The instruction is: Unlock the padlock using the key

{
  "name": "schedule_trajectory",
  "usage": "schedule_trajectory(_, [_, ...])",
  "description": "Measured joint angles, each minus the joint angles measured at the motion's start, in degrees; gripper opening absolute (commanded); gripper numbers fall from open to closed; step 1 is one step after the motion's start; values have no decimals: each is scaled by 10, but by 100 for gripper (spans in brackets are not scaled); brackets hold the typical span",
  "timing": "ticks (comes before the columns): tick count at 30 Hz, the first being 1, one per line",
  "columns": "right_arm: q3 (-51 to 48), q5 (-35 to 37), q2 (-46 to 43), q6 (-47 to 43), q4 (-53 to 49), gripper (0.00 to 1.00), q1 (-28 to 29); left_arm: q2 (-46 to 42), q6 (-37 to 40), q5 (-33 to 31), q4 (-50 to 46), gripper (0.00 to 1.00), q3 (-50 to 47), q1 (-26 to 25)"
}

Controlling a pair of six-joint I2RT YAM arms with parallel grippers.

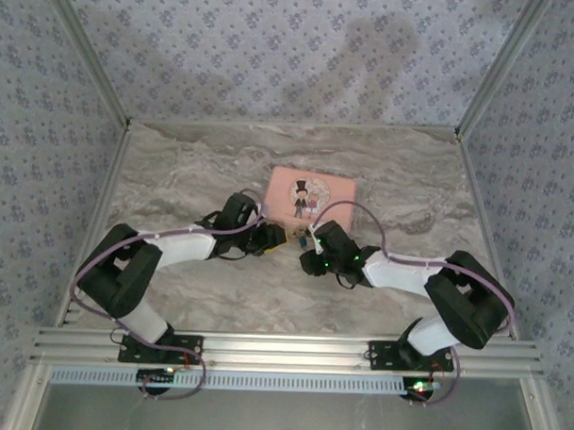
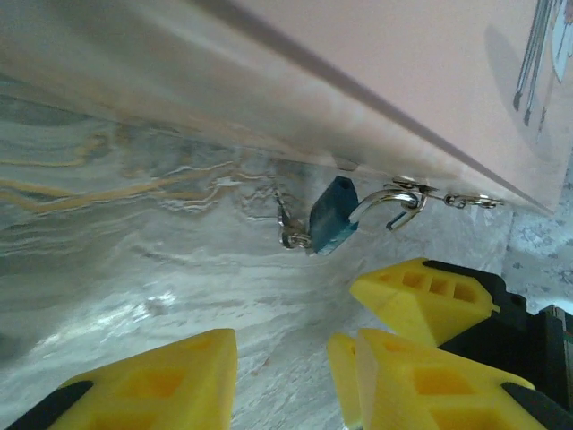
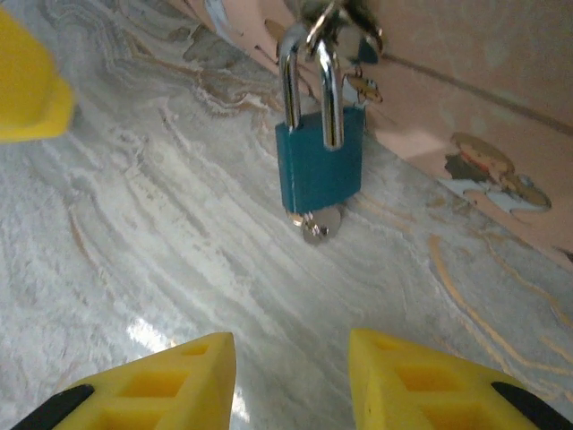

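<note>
- teal padlock [image 3: 320, 166] hangs off the pink box [image 1: 311, 195], key [image 3: 318, 226] stuck in its bottom
- left hand [image 2: 291, 358] part open, holding nothing
- right hand [image 3: 291, 345] open and empty too

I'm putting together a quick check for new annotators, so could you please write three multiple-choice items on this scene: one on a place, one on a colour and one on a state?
1. Where is the padlock?
A. Resting on top of a lid.
B. Hooked to the clasp on the near side of the pink box.
C. Pinched between two fingers.

2. What colour is the padlock's body?
A. Red.
B. Brass.
C. Teal blue.

3. What state is the right gripper in?
A. Open, holding nothing.
B. Shut on a key.
C. Shut on the padlock.

Answers:
1 B, its shackle passes through the clasp at the box's edge.
2 C, the right wrist view shows a teal body.
3 A, its yellow fingers stand apart with bare table between them.
</note>
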Motion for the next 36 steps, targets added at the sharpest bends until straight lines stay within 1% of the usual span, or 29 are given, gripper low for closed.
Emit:
schedule_trajectory(5, [19,32,35,14,27,40,7,-38,2,-16,-20,41,-2,23])
schedule_trajectory(9, [39,50,68,22,43,40,10,-45,5,-23,-31,42,-2,37])
schedule_trajectory(14, [66,71,108,28,46,34,10,-46,7,-24,-38,42,-1,41])
schedule_trajectory(18, [69,80,110,28,42,30,11,-46,10,-24,-45,42,-1,43])
schedule_trajectory(20, [69,83,110,28,42,25,11,-46,11,-24,-47,42,0,45])
schedule_trajectory(23, [65,87,109,28,44,23,11,-46,11,-24,-48,42,2,48])
schedule_trajectory(25, [58,88,106,28,52,23,11,-46,11,-24,-47,42,3,48])
schedule_trajectory(28, [48,85,102,28,64,31,11,-46,11,-24,-48,42,4,48])
schedule_trajectory(35, [35,85,90,28,68,25,13,-42,16,-24,-47,42,21,48])
schedule_trajectory(36, [35,85,90,28,68,23,13,-42,16,-23,-47,42,21,48])
